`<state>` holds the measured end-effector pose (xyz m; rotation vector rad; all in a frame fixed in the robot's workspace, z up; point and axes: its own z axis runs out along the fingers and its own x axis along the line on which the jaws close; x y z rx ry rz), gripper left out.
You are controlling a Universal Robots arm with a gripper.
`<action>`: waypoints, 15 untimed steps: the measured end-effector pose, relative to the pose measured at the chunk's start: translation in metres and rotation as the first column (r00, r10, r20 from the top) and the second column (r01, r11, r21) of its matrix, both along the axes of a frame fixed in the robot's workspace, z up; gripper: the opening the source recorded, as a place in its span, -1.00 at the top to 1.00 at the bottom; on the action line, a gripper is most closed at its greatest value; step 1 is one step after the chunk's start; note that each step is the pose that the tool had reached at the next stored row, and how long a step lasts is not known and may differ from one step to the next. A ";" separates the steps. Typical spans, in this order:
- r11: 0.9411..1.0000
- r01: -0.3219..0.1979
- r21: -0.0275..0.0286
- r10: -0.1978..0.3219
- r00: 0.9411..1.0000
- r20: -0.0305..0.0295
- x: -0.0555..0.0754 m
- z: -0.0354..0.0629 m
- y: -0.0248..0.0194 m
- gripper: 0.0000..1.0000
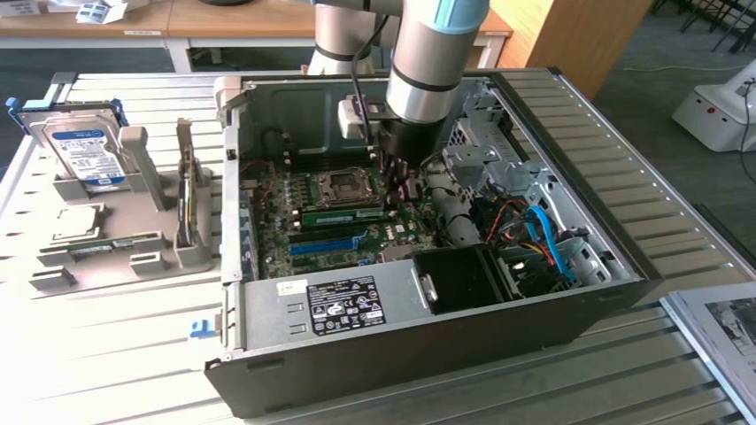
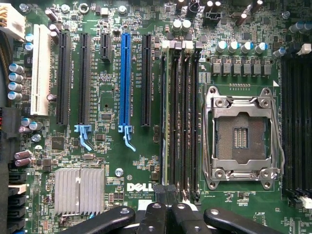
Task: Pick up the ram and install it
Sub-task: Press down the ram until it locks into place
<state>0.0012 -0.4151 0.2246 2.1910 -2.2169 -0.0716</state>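
Note:
The ram (image 1: 343,213) is a long green stick standing on edge in a memory slot on the motherboard, beside the empty processor socket (image 1: 343,185). In the wrist view the ram (image 2: 166,112) shows edge-on in the slot farthest from the socket (image 2: 241,136). My gripper (image 1: 396,197) reaches down into the open computer case, at the exterior view's right end of the ram. Its fingers (image 2: 157,214) are shut together, just over the end of the memory slots. I cannot tell whether the tips touch the ram.
The computer case (image 1: 614,266) lies open on a slatted table. At the exterior view's left, a grey fixture (image 1: 142,266) holds a blue-labelled hard drive (image 1: 85,152) and a square processor chip (image 1: 73,221). Blue and black cables (image 1: 543,235) crowd the case's right side. A power supply (image 1: 343,305) sits at the front.

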 end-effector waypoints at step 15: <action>1.000 0.000 0.000 0.000 1.000 -0.003 0.000 0.0178 0.0000 0.80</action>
